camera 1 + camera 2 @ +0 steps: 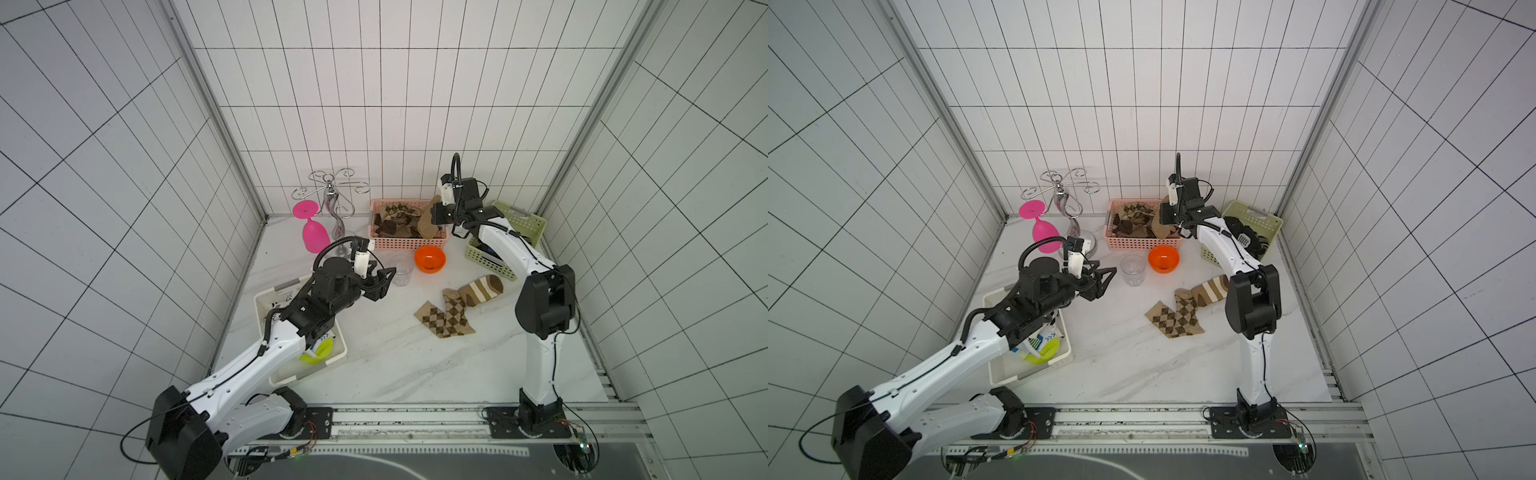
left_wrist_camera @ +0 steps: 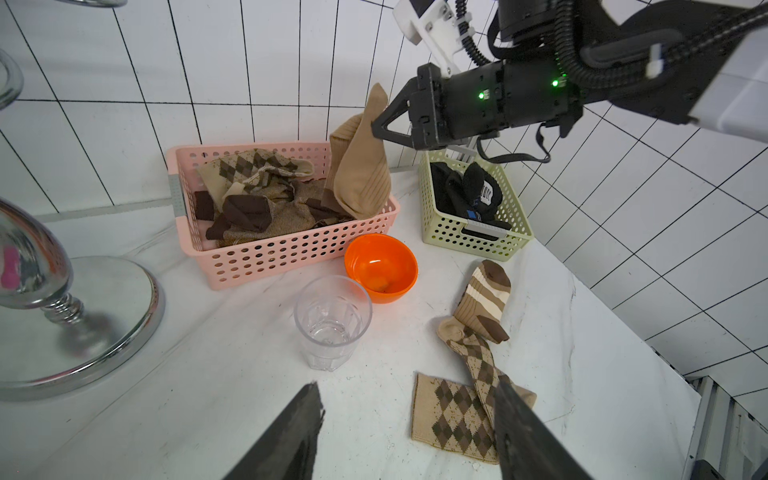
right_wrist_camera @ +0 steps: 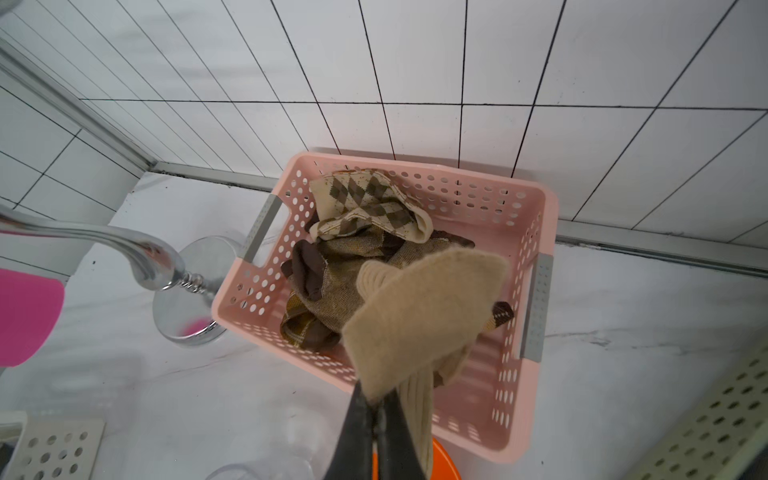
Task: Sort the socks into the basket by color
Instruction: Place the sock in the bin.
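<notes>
My right gripper (image 3: pixel 376 405) is shut on a plain tan sock (image 2: pixel 361 174), which hangs over the pink basket (image 2: pixel 291 253) of brown and argyle socks (image 3: pixel 365 199). Black socks (image 2: pixel 469 187) lie in the green basket (image 1: pixel 490 262). White socks with neon-yellow marks (image 1: pixel 1042 347) sit in the white basket (image 1: pixel 291 378), partly hidden under my left arm. A brown striped sock (image 1: pixel 482 289) and tan argyle socks (image 1: pixel 446 318) lie on the table. My left gripper (image 2: pixel 407 390) hangs open and empty above the table, near the clear glass.
A clear glass (image 1: pixel 401 269) and an orange bowl (image 1: pixel 429 258) stand just in front of the pink basket. A chrome glass rack (image 1: pixel 332 199) with a pink wine glass (image 1: pixel 314 232) hanging from it stands at the back left. Tiled walls close the back and sides.
</notes>
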You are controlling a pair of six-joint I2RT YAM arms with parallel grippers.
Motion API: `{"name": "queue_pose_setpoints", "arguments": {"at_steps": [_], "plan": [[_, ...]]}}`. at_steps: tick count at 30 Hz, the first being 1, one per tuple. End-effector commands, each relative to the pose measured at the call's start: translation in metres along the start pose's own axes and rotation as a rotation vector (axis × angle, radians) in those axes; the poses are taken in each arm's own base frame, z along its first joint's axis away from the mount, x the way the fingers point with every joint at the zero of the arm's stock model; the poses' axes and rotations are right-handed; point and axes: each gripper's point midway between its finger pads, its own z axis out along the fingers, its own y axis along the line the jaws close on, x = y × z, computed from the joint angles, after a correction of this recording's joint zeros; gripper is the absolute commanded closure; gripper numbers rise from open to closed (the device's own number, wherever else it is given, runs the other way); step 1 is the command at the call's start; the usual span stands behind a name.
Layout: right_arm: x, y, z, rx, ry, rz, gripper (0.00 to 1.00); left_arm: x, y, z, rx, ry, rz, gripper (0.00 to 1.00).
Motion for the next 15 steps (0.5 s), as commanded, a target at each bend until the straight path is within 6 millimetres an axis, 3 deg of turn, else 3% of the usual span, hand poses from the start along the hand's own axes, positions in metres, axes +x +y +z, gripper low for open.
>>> {"name": "queue_pose_setpoints", "arguments": {"at_steps": [1,8,15], "plan": [[-0.056,-0.015,0.009,0.002,-0.158,-0.029,1.00,0.001,0.004,-0.006,-0.027,-0.002,-0.017,0.34],[-0.017,-0.048,0.078,-0.016,-0.096,0.017,1.00,0.001,0.010,-0.006,-0.066,0.005,-0.035,0.34],[0.015,-0.050,0.106,-0.052,-0.045,0.046,1.00,0.000,0.010,0.003,-0.066,0.018,-0.046,0.34]]}}
